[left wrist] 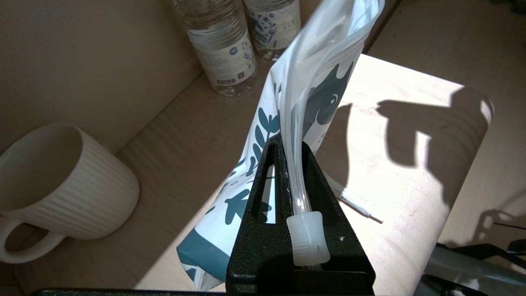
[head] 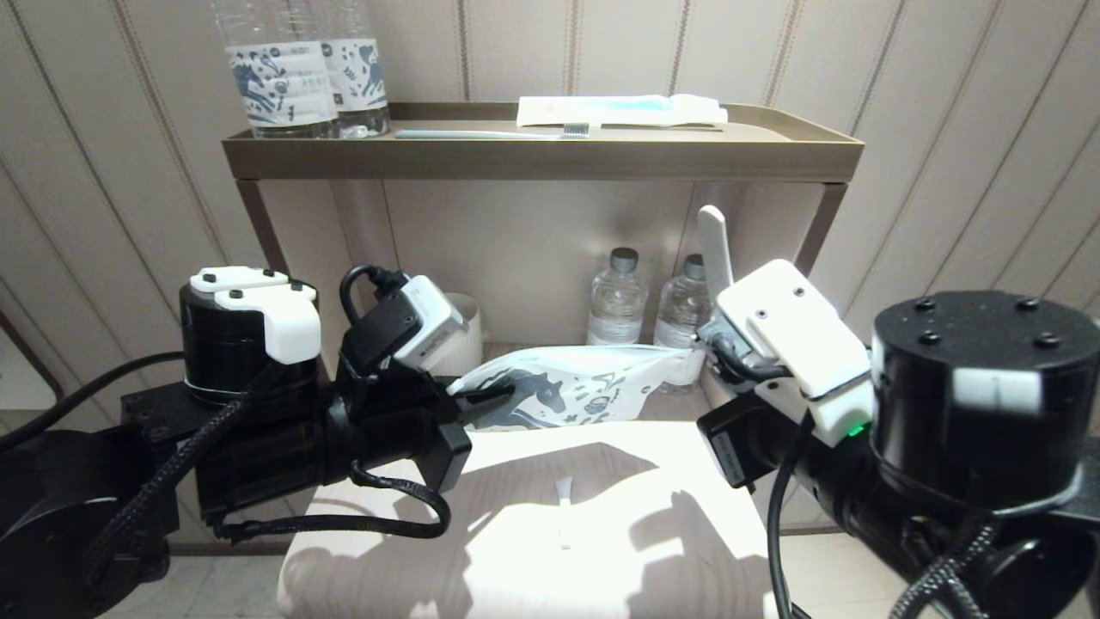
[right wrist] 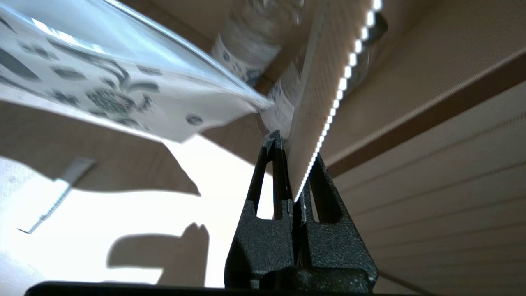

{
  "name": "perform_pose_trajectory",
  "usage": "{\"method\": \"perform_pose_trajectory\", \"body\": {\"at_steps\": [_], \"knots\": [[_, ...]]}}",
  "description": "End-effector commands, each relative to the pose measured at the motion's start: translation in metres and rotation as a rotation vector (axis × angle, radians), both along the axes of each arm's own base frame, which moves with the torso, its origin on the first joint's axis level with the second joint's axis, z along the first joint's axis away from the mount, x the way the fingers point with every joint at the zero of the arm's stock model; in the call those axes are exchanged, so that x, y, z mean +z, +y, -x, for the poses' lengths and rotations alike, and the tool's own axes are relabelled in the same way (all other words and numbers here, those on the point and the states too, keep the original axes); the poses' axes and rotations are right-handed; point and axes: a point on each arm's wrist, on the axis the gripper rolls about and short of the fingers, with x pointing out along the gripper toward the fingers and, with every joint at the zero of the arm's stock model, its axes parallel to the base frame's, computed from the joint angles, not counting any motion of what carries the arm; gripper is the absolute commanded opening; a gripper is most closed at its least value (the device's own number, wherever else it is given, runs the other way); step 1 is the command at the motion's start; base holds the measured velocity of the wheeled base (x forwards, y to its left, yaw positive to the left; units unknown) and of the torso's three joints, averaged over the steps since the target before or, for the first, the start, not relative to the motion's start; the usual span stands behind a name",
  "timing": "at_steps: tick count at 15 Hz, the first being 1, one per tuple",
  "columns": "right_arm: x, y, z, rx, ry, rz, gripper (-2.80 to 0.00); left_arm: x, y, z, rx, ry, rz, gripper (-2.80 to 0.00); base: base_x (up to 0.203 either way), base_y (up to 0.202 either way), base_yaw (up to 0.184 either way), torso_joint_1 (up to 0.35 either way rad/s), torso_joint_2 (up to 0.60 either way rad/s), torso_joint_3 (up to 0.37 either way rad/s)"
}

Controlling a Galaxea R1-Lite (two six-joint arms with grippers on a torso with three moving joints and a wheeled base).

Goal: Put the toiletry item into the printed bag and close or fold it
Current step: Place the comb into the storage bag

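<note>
The printed bag (head: 567,391) hangs sideways above the pale table (head: 516,550), between my two grippers. My left gripper (left wrist: 292,142) is shut on its clear zip strip, just past the white slider (left wrist: 308,238). The bag's blue-printed side (left wrist: 246,193) droops toward the table. The toiletry item (head: 713,245), a flat white comb with a rounded tip, points upward at the bag's right end. My right gripper (right wrist: 294,148) is shut on the comb's lower end (right wrist: 312,90), with the bag's corner (right wrist: 246,102) close beside it. The comb is outside the bag.
A thin white strip (head: 563,507) lies on the table under the bag. A ribbed white mug (left wrist: 61,181) and two small water bottles (head: 617,297) stand at the back. The upper shelf (head: 541,159) carries labelled bottles (head: 284,86), a toothbrush (head: 490,133) and a packet (head: 619,110).
</note>
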Motion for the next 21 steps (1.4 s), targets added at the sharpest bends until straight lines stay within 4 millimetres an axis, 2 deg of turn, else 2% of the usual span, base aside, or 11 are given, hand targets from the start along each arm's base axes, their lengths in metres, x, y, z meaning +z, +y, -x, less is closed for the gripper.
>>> {"method": "perform_pose_trajectory", "body": {"at_steps": [1, 4, 7, 10, 12, 14, 18, 21], "knots": [[0.023, -0.006, 0.005, 0.042, -0.017, -0.051, -2.80, 0.001, 0.000, 0.000, -0.003, -0.002, 0.005, -2.80, 0.000, 0.000, 0.000, 0.000, 0.00, 0.000], [0.057, -0.020, 0.011, 0.142, 0.045, -0.058, -2.80, 0.000, -0.001, -0.001, -0.003, 0.000, 0.003, -2.80, 0.000, 0.000, 0.000, 0.000, 0.00, 0.000], [0.089, -0.042, 0.016, 0.207, 0.237, 0.030, -2.80, 0.001, -0.002, -0.002, -0.035, 0.004, 0.013, -2.80, 0.000, 0.000, 0.000, 0.000, 0.00, 0.000], [0.117, -0.058, 0.011, 0.248, 0.448, 0.078, -2.80, 0.006, -0.006, -0.005, -0.072, 0.029, 0.040, -2.80, 0.000, 0.000, 0.000, 0.000, 0.00, 0.000], [0.122, -0.060, 0.004, 0.275, 0.606, 0.109, -2.80, 0.007, -0.005, -0.003, -0.097, 0.051, 0.038, -2.80, 0.000, 0.000, 0.000, 0.000, 0.00, 0.000], [0.113, -0.055, -0.006, 0.323, 0.764, 0.126, -2.80, 0.011, -0.004, 0.000, -0.107, 0.055, 0.055, -2.80, 0.000, 0.000, 0.000, 0.000, 0.00, 0.000], [0.106, -0.047, -0.010, 0.406, 0.821, 0.165, -2.80, 0.010, -0.004, 0.000, -0.108, 0.059, 0.054, -2.80, 0.000, 0.000, 0.000, 0.000, 0.00, 0.000], [0.103, -0.052, -0.009, 0.407, 0.855, 0.225, -2.80, 0.015, -0.004, -0.001, -0.101, 0.063, 0.052, -2.80, 0.000, 0.000, 0.000, 0.000, 0.00, 0.000]]}}
